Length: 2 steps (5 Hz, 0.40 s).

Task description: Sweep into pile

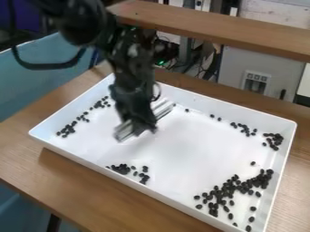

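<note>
- grips a pale ridged bar (125,130) in the black gripper (142,126), closed around its middle
- hangs over the left half of the white tray (176,156)
- along the tray's sides, black beans (230,186) in loose clusters, thickest toward the lower right corner
- beneath the tray, a wooden table (27,158)

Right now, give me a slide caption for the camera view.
WidowX gripper holding a silvery bar over a white tray, black beans clustered near its edges.

Blurred pincer (144,128), pale bar (124,131) and arm (131,68), the arm cut off at top
</note>
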Available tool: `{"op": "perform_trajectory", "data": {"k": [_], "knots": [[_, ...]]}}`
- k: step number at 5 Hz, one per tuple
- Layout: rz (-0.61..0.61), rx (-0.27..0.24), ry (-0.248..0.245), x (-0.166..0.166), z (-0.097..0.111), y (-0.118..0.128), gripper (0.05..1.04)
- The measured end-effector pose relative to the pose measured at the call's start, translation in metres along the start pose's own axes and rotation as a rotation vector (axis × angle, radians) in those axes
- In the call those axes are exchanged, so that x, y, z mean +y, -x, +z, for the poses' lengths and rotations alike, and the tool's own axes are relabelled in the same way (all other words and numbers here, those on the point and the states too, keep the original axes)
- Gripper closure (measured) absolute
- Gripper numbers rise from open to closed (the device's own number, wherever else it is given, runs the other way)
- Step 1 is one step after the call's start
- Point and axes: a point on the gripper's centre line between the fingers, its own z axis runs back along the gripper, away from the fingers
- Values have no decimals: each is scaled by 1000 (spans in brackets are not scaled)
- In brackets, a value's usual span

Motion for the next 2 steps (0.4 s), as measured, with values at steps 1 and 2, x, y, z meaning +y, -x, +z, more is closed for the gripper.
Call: {"op": "perform_trajectory", "data": {"k": [1,2], "knots": [[0,59,-27,3,-13,21,704],[12,68,-29,1,-19,35,704]]}}
